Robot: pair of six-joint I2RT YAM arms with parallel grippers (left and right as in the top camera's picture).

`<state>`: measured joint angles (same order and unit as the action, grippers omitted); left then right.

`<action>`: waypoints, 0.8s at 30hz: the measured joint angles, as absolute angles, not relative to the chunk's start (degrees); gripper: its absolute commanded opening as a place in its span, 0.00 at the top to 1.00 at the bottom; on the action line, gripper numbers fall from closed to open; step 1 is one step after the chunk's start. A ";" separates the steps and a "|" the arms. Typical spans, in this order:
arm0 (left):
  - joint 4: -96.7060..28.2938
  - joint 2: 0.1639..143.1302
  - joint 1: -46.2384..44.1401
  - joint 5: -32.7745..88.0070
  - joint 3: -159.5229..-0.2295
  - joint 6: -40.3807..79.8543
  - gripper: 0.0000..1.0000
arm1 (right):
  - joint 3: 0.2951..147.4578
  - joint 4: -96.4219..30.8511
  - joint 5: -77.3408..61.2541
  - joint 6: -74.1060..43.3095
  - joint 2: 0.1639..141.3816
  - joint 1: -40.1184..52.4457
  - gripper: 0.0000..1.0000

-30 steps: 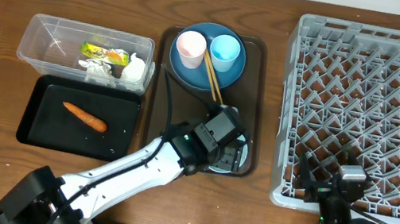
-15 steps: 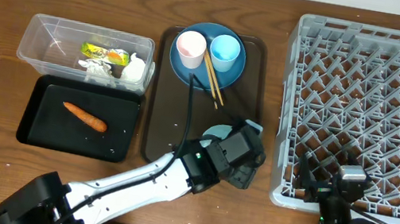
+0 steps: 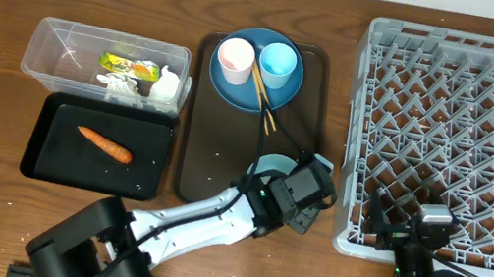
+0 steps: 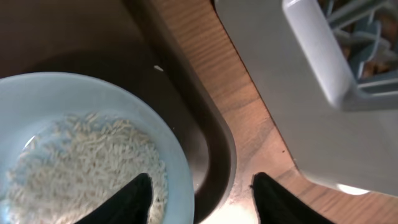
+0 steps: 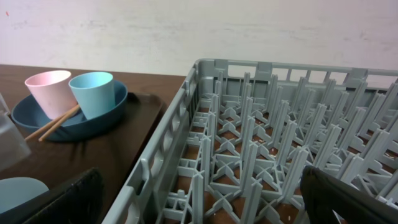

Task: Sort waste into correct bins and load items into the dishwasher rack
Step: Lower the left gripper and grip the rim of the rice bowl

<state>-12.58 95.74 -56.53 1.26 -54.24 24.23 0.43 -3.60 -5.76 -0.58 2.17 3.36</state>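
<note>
A pale bowl [image 4: 74, 99] holding loose white rice [image 4: 87, 162] sits in the near right corner of the brown tray [image 3: 215, 153]. My left gripper [image 4: 202, 202] is open and straddles the bowl's right rim, one finger over the rice and the other beyond the tray's edge. From overhead the left gripper [image 3: 302, 199] hides most of the bowl [image 3: 267, 170]. The blue plate [image 3: 284, 93] carries a pink cup [image 3: 235, 59], a light blue cup [image 3: 277, 62] and chopsticks [image 3: 263, 99]. My right gripper [image 5: 202, 199] hangs open over the near left corner of the grey rack [image 3: 465, 143].
A clear tub [image 3: 61, 54] at the left holds a yellow-green wrapper [image 3: 129, 66] and crumpled white paper [image 3: 121, 87]. In front of it a black tray [image 3: 56, 153] holds an orange carrot [image 3: 105, 144]. A narrow strip of table separates the brown tray from the rack.
My left gripper has swung right and toward the front, to the tray's near right corner, and its jaws have narrowed around the bowl's rim. The right arm has not moved.
</note>
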 measured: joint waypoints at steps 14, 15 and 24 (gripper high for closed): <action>-11.00 98.96 -56.53 -4.27 -54.26 24.14 0.86 | 0.43 -3.60 -5.78 -0.58 2.17 3.36 0.01; -10.90 98.96 -56.55 -4.40 -54.26 24.05 0.87 | 0.43 -3.60 -5.76 -0.58 2.17 3.36 0.01; -11.07 98.96 -56.64 -4.84 -54.26 23.92 0.87 | 0.43 -3.60 -5.78 -0.58 2.17 3.36 0.01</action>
<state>-11.07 98.96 -56.64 -4.84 -54.26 23.92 0.43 -3.60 -5.78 -0.58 2.17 3.36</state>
